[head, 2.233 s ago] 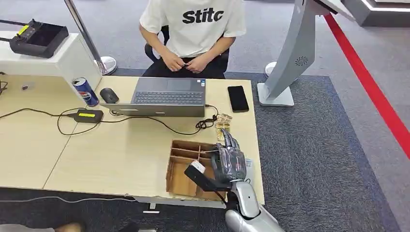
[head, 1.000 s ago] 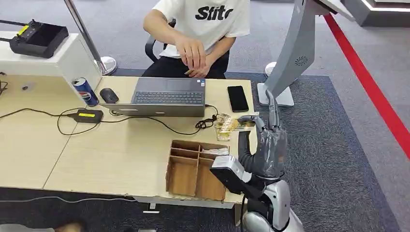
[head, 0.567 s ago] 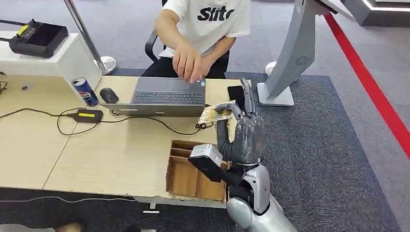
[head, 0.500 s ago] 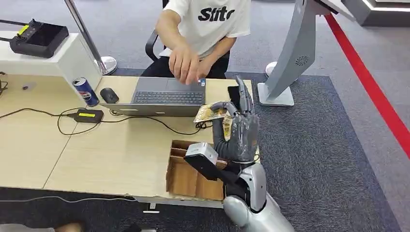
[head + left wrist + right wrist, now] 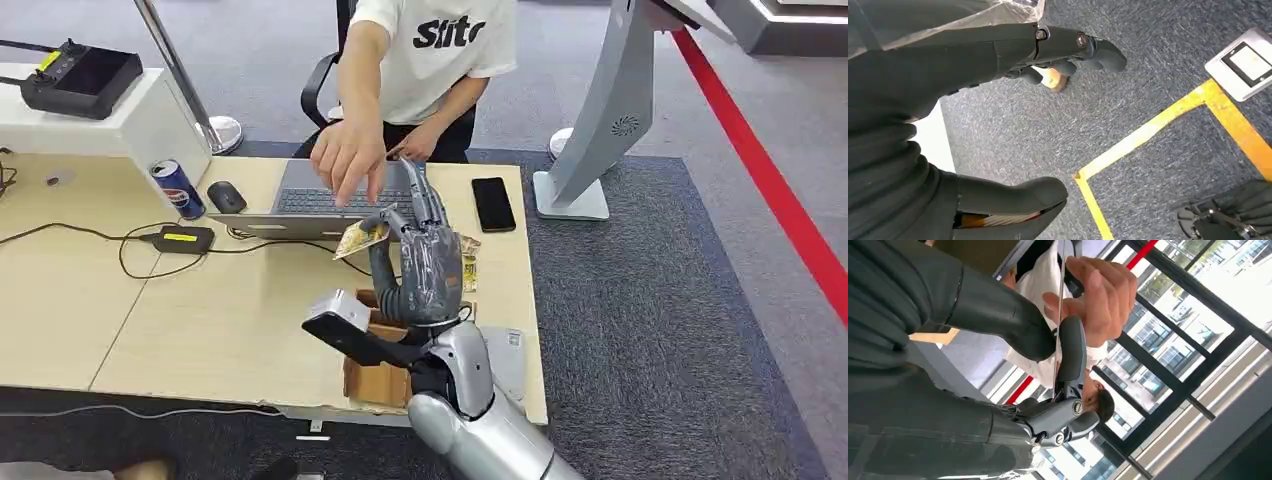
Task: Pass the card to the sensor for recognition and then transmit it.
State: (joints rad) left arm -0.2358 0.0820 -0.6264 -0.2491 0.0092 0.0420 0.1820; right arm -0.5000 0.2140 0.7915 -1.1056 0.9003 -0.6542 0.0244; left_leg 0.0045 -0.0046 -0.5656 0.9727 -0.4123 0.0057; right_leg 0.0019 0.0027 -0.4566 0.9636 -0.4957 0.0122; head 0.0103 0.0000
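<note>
At the centre of the head view the card point(image 5: 362, 238) is pinched by the right robot hand point(image 5: 425, 262) beneath a person's hand point(image 5: 347, 159), so the handover is judged under way, with release required next.

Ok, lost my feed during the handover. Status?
Right hand pinches the card, raised over the laptop. Person's hand reaching right at it. Left hand empty, over carpet. Nothing blocking.

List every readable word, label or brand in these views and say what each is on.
"Stitc": black letters on the seated person's white T-shirt; the word runs into a fold.
Pepsi logo: blue drink can on the wooden table; lettering blurred.
Yellow label on the black power adapter: too small.
Gold-patterned card in the right hand: unreadable.
</note>
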